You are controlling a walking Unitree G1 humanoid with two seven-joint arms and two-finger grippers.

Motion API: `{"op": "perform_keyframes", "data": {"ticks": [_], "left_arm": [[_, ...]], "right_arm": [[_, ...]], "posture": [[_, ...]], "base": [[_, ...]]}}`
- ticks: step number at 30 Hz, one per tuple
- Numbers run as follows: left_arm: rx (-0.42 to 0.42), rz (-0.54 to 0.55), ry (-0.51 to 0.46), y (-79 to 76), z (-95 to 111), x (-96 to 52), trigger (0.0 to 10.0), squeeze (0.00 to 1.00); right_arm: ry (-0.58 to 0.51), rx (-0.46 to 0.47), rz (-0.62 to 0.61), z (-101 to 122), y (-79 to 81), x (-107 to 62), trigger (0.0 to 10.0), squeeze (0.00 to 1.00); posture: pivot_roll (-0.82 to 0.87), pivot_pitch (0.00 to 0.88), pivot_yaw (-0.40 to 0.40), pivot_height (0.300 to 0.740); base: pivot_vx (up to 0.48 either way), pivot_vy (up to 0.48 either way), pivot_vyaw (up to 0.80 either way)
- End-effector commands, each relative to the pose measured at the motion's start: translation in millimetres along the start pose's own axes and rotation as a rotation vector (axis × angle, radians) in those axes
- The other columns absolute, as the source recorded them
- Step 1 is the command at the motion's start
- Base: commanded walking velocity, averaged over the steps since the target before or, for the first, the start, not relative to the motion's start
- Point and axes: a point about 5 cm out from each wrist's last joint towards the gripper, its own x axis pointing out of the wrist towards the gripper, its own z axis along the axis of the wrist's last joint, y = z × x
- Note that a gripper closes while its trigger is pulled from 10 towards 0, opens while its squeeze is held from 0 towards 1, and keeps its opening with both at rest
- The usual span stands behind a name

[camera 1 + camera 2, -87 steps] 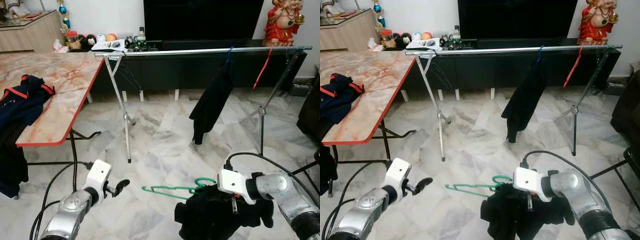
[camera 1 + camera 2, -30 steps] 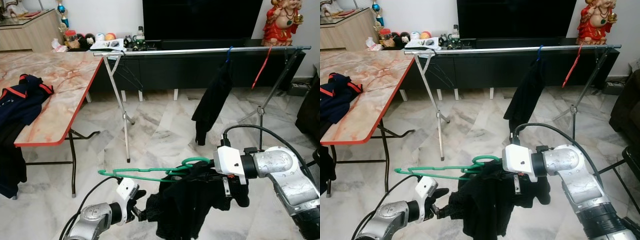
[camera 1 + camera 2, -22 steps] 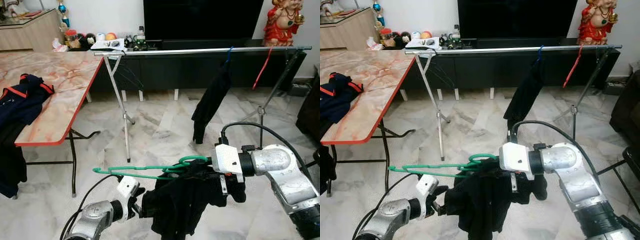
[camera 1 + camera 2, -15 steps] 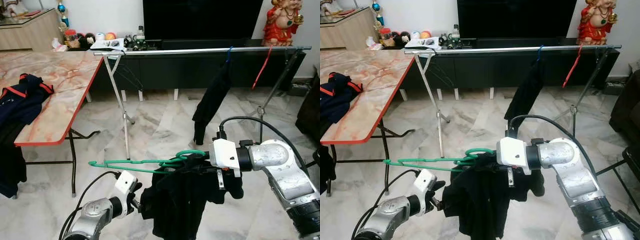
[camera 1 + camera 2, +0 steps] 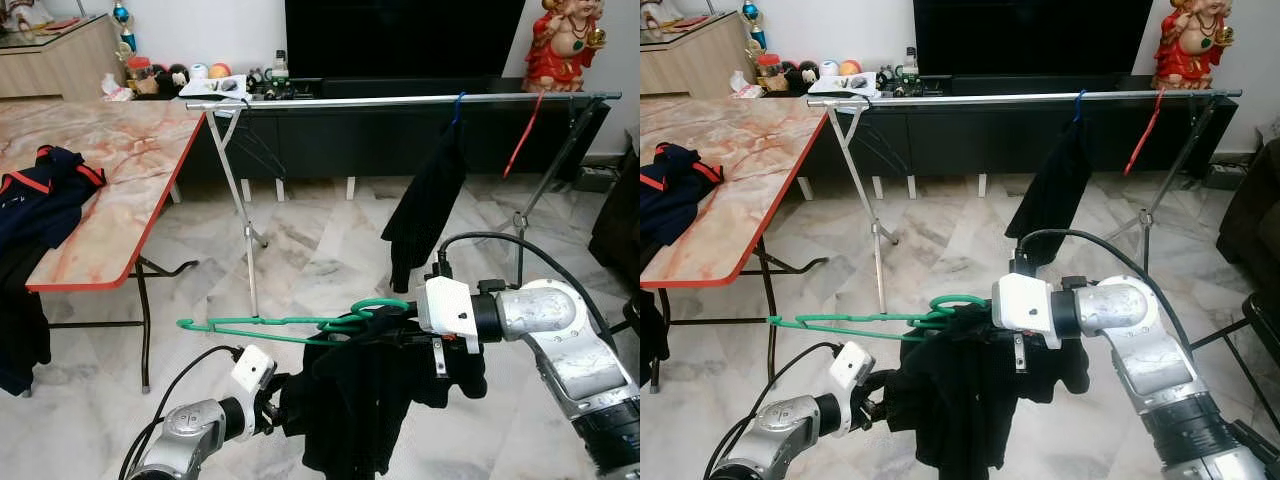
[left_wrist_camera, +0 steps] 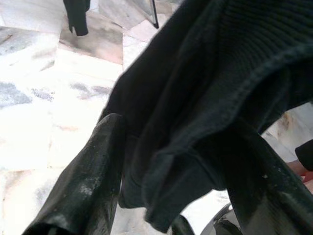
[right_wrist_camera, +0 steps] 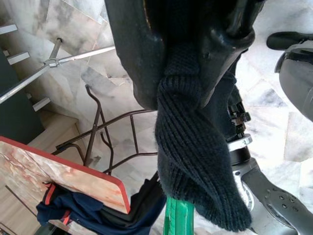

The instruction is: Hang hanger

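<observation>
Lifted clear of the floor since a few seconds back: green plastic hanger (image 5: 290, 325) with its black knitted garment (image 5: 365, 400), now held at mid height in front of the body, well short of the long silver metal drying rail (image 5: 400, 101). Barely shifted over the last half second, so the lift looks finished and the carry not yet begun.

Right end effector (image 5: 400, 330) clamped shut on the garment's neck and the hanger's hook end, ribbed knit pinched between the black fingers (image 7: 137, 54) in the right wrist view, a stub of green showing below. Left end effector (image 5: 278, 395) brought in from the side, now at the garment's lower edge; dark cloth lying between its fingers (image 6: 83, 181) in the left wrist view, apparently with room to spare, so judged open around the fabric rather than pinching it.

Hanger roughly level, long arm pointing to the robot's left, hook curled near the right wrist. On the rail already: a black garment on a blue hanger (image 5: 425, 205) and a bare red hanger (image 5: 524, 136). Beside it, a marble-patterned worktop with red edge (image 5: 110, 190) carrying dark clothes.

Meaning for the task: load secured and raised; still needed, an approach to the rail and a higher lift to hook on.
</observation>
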Motion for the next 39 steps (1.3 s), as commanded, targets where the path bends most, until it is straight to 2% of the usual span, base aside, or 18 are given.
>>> {"op": "perform_keyframes", "data": {"ticks": [1,22,39], "left_arm": [[0.005,-0.01,0.034,-0.7,-5.1,-1.8,0.0,0.0],[0.006,0.004,0.025,-1.2,-5.0,0.4,0.0,0.0],[0.004,0.041,0.018,3.4,-3.9,-2.1,0.0,0.0]], "right_arm": [[-0.018,-0.052,-0.031,11.4,-9.7,-1.7,0.0,0.0],[-0.017,-0.053,-0.074,11.8,-16.2,-4.2,0.0,0.0],[0.002,-0.032,-0.091,4.6,-14.8,-4.4,0.0,0.0]], "posture": [[0.04,0.051,0.017,0.74],[0.04,0.053,0.017,0.74],[0.05,0.049,0.02,0.74]], "base": [[0.0,0.0,0.0],[0.0,0.0,0.0],[0.0,0.0,0.0]]}}
